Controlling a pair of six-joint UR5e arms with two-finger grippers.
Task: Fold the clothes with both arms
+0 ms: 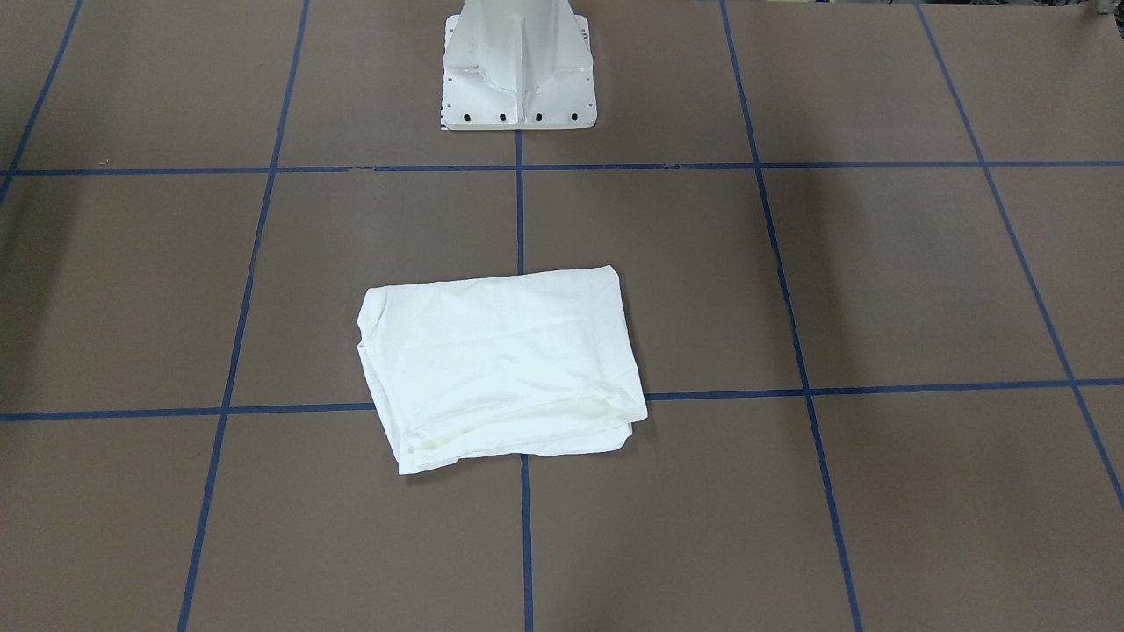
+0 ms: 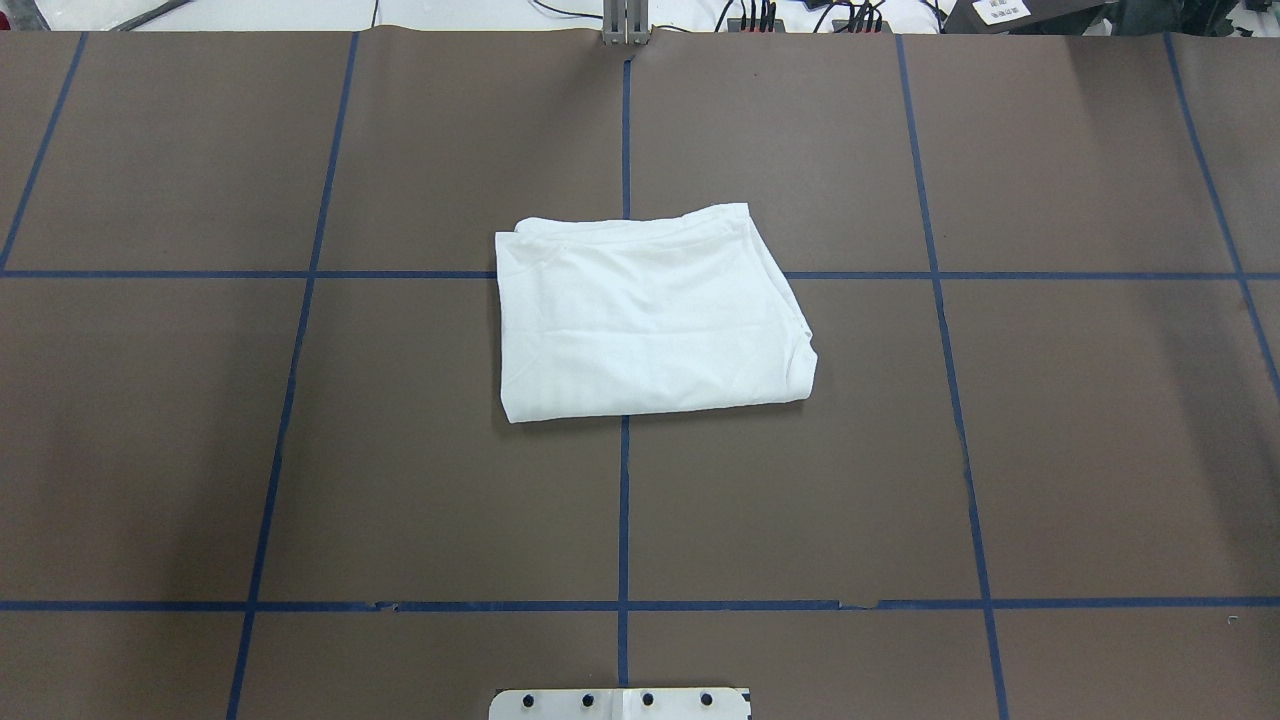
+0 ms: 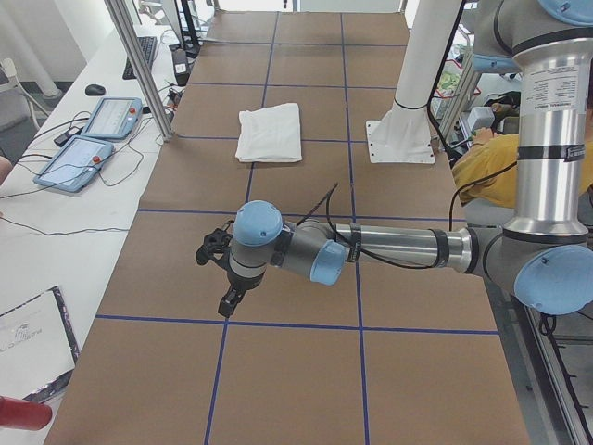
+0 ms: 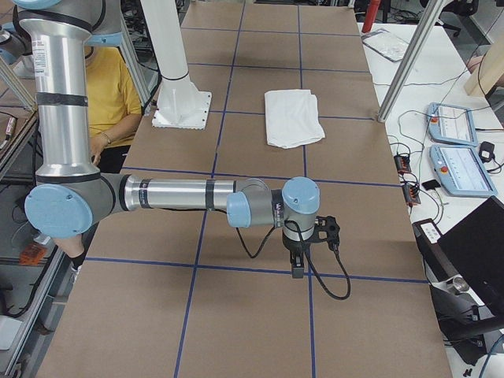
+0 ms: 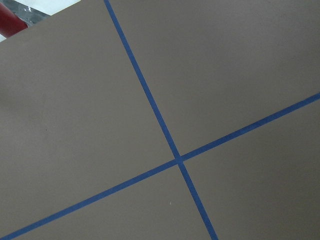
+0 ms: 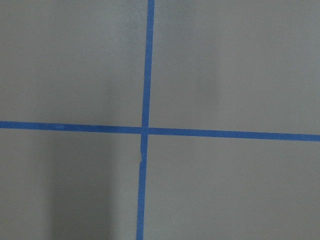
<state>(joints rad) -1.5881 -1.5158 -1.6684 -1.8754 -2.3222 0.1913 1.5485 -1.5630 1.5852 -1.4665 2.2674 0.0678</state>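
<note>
Brown tabletop (image 2: pixel 300 450) gridded with blue tape (image 2: pixel 622 500). A folded white T-shirt (image 2: pixel 645 320) lies flat at its centre, long axis running left to right. The robot's left pincer (image 3: pixel 225 311) and right pincer (image 4: pixel 297 272) hang over opposite ends, well apart from it, neither clearly nearer. Whether they are spread or pressed together cannot be told.

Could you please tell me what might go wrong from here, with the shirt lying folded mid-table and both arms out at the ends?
1. The shirt has uneven, puffed layers along its edge farthest from the robot, so the fold may slump open.
2. A slack cable loops low beside the right claw and could snag once the claw moves.
</note>
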